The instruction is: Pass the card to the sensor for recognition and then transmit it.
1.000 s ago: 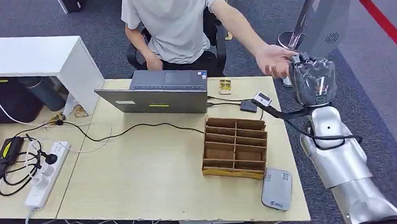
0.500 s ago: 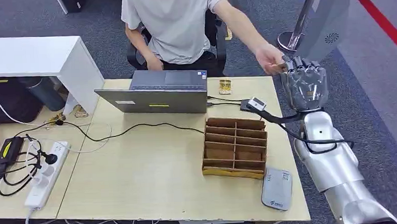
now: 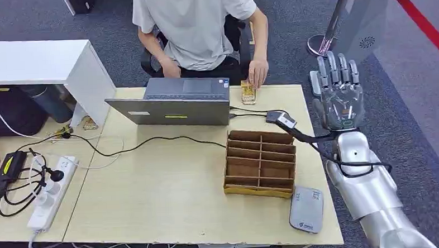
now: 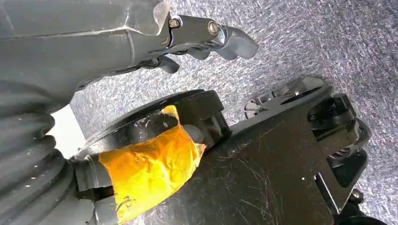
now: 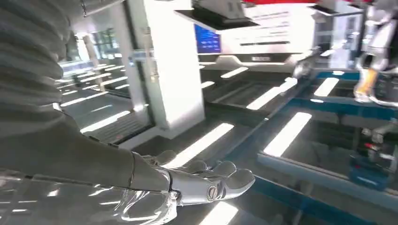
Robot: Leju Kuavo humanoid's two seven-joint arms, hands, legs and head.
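My right hand (image 3: 337, 93) is raised beside the table's right edge with its fingers spread straight and nothing in it. In the right wrist view the same right hand (image 5: 197, 185) lies flat and bare. My small right wrist camera sits on its black bracket just left of that hand. A person's hand (image 3: 257, 75) rests on a small yellowish pile of cards (image 3: 248, 96) at the table's far edge. My left hand (image 4: 206, 35) hangs over grey carpet, fingers loosely apart and holding nothing.
A laptop (image 3: 174, 103) sits at the far middle in front of the seated person. A wooden divided box (image 3: 260, 162) and a grey flat device (image 3: 306, 208) lie near the right front. Power strip (image 3: 50, 193) and cables lie left. A grey kiosk (image 3: 363, 17) stands behind my right hand.
The person's hand reached my right hand, took a card from it and drew back to the card pile on the table. My right hand's fingers straightened out.
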